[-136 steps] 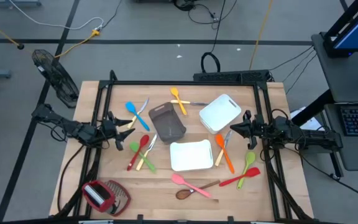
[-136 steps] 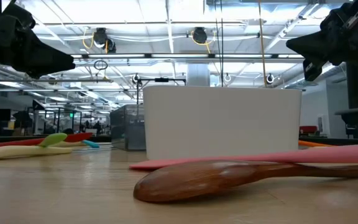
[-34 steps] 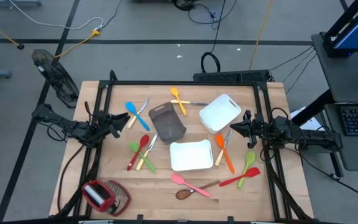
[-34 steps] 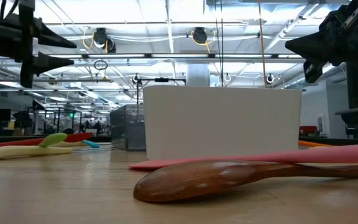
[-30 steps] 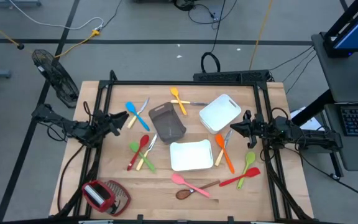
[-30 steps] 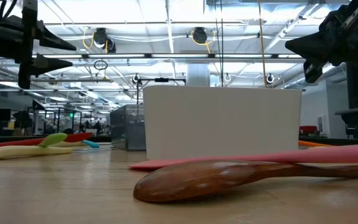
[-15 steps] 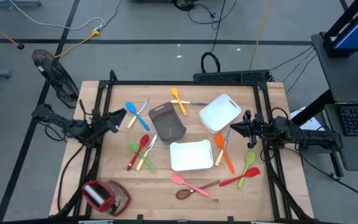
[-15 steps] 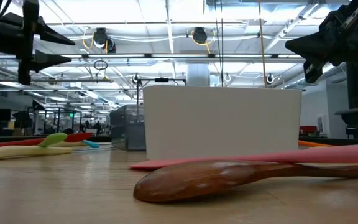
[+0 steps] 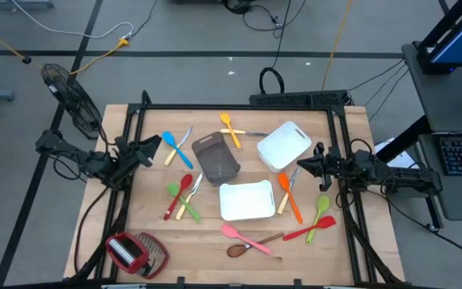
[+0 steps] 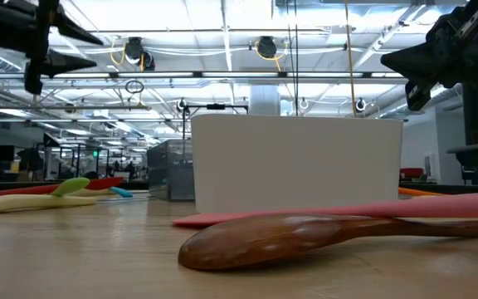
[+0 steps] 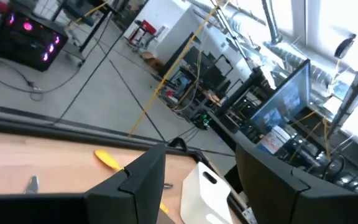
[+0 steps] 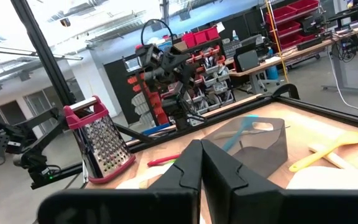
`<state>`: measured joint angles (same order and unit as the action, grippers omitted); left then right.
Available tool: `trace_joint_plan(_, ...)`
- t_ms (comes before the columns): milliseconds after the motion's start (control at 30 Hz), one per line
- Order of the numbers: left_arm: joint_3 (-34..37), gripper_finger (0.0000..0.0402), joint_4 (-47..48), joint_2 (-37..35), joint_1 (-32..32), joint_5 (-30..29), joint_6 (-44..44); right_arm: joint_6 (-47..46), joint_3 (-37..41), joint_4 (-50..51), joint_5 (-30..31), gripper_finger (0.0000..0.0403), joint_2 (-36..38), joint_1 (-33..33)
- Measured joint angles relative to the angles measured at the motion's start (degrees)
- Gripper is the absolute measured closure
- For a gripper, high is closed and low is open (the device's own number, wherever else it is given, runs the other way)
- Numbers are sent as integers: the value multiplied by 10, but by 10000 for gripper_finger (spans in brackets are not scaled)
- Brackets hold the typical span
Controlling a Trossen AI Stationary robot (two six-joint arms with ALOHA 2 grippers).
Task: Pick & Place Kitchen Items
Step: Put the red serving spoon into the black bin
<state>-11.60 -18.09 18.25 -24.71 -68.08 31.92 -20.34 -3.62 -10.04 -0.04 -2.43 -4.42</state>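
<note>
Blue spoon [image 9: 176, 149] just beside left gripper [image 9: 152, 145] (jaws apart) — untouched.

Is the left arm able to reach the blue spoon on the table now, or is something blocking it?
Probably yes. The left gripper is open, empty and raised beside the blue spoon, which lies uncovered on the table. Only a pale-handled knife lies close beside it; the grey bin stands clear.

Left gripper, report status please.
Left gripper open, empty, near blue spoon. Right gripper shut, empty. Utensils on table. Nothing in the way.
</note>
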Motion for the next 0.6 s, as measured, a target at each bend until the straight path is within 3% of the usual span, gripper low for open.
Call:
trace_joint_plan(367, -150, 201, 58, 169, 1, -79, -18, 0, 0, 0, 0, 403, 0, 0)
trace_joint_plan(600, -225, 202, 130, 230, 32, -79, 8, 0, 0, 0, 0, 403, 0, 0)
